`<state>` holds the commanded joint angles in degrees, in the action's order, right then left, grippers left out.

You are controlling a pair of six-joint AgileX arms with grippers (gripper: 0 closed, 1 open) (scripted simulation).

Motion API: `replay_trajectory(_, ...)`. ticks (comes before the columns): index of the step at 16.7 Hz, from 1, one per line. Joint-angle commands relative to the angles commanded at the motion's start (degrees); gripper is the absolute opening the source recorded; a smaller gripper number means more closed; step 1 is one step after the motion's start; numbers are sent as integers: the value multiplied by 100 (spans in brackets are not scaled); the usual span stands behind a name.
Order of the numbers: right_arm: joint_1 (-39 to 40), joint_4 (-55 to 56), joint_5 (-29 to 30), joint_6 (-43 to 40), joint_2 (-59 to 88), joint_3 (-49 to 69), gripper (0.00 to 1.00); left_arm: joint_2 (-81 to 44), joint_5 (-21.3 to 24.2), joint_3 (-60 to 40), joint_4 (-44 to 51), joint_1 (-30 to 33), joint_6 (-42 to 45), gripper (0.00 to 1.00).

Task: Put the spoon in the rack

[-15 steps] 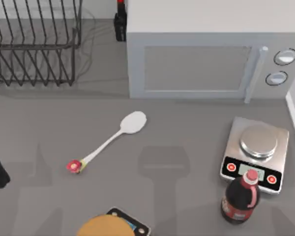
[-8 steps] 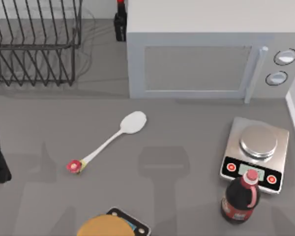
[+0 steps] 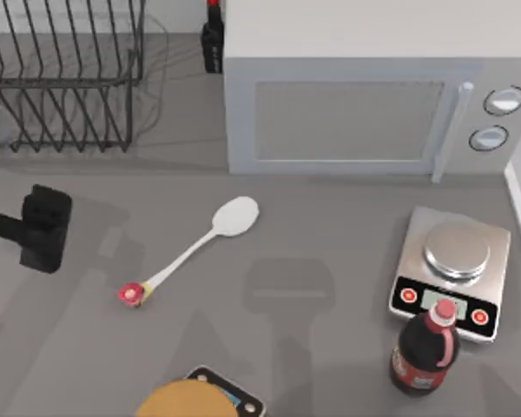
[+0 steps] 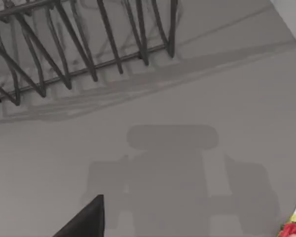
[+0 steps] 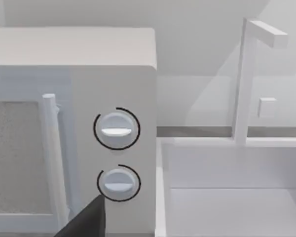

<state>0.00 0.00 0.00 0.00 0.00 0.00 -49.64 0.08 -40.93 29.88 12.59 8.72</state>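
White and slim, the spoon (image 3: 191, 252) is lying unmoved on the grey worktop (image 3: 330, 347), flower end nearest. The left hand (image 3: 42, 228) is moving in from the left edge toward it; its spread I cannot tell. Farther back, the rack (image 3: 61, 78) is standing empty.

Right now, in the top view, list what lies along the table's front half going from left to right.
Left gripper → spoon, flower end first, bowl last → kitchen scale, with the cola bottle standing just in front of it.
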Motion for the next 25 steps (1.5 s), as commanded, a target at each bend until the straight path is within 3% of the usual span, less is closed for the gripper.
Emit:
replay_trajectory(7,0,0,0,0,0,0,100,-4124,6,-3114,2234,941,652,100)
replay_trajectory(12,0,0,0,0,0,0,100,-6064,9,-4577,3290,1386,960,100)
replay_trajectory(21,0,0,0,0,0,0,100,-6552,9,-4933,3550,1481,1042,100)
replay_trajectory(25,0,0,0,0,0,0,100,-6803,11,-4513,2892,1496,1059,100)
